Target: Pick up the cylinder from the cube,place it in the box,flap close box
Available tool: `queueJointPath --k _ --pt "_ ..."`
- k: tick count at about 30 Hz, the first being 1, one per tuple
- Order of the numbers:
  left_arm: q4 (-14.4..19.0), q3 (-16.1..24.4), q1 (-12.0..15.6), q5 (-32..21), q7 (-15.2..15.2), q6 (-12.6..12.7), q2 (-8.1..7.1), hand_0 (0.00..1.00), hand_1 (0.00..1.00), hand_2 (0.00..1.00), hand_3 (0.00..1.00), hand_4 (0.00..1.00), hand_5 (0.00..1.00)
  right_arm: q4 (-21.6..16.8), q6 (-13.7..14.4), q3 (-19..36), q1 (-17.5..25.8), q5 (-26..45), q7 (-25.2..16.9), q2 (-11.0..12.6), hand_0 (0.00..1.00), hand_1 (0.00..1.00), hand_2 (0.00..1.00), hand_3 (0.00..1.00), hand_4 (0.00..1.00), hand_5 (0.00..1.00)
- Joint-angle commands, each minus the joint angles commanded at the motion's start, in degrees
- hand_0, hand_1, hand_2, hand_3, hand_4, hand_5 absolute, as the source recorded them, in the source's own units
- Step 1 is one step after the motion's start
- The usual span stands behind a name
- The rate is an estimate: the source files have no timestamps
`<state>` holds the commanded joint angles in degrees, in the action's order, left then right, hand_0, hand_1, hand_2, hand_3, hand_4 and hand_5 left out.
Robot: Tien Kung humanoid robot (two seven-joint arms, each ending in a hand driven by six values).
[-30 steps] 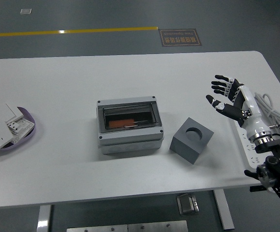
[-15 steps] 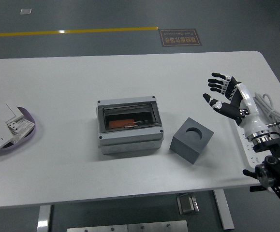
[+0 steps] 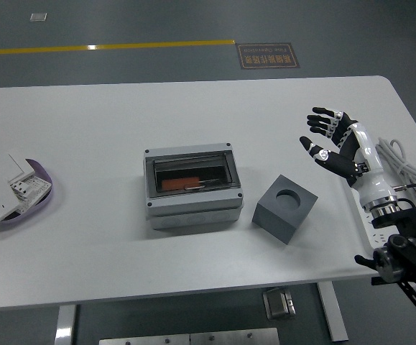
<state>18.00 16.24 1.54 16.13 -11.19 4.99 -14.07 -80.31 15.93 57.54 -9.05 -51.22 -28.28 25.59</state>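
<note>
Right hand up and empty over the bench's right side; box shut with the cylinder inside.

On my feed the grey box sits mid-bench, its clear flap down, and an orange cylinder shows through it. Just right of the box, apart from it, is the grey cube, its round socket empty. At far left a purple tray holds white switch plates. A white power strip and cable lie along the right edge under my arm. My right hand hovers above the cube's far-right side, fingers spread, palm facing left, grasping nothing.
</note>
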Motion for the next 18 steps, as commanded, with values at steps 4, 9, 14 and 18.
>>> queueJointPath --k 4,9,14,18 --pt "0.0 -0.2 -0.2 -0.3 0.1 0.0 -0.05 0.612 0.637 0.628 0.633 0.686 0.247 -0.5 0.5 -0.3 -0.1 0.1 -0.2 -0.1 0.719 0.684 0.643 0.638 0.82 0.097" --pt "-0.1 -0.3 -0.3 -0.9 0.3 0.0 -0.48 0.612 0.637 0.627 0.633 0.685 0.248 -1.1 2.4 -1.4 -0.5 0.4 -0.5 -0.3 0.704 0.659 0.627 0.598 0.818 0.106" --pt "-0.1 0.1 -0.4 -0.4 0.1 0.0 -0.7 0.612 0.637 0.628 0.633 0.686 0.248 -0.8 3.3 -3.3 -1.9 0.3 -0.6 -0.9 0.693 0.657 0.623 0.584 0.814 0.109" --pt "0.0 0.0 -0.5 -0.3 0.0 -0.2 -0.45 0.612 0.636 0.627 0.632 0.685 0.249 0.1 3.6 -4.9 -3.4 0.0 -0.6 -1.5 0.671 0.644 0.607 0.568 0.791 0.128"
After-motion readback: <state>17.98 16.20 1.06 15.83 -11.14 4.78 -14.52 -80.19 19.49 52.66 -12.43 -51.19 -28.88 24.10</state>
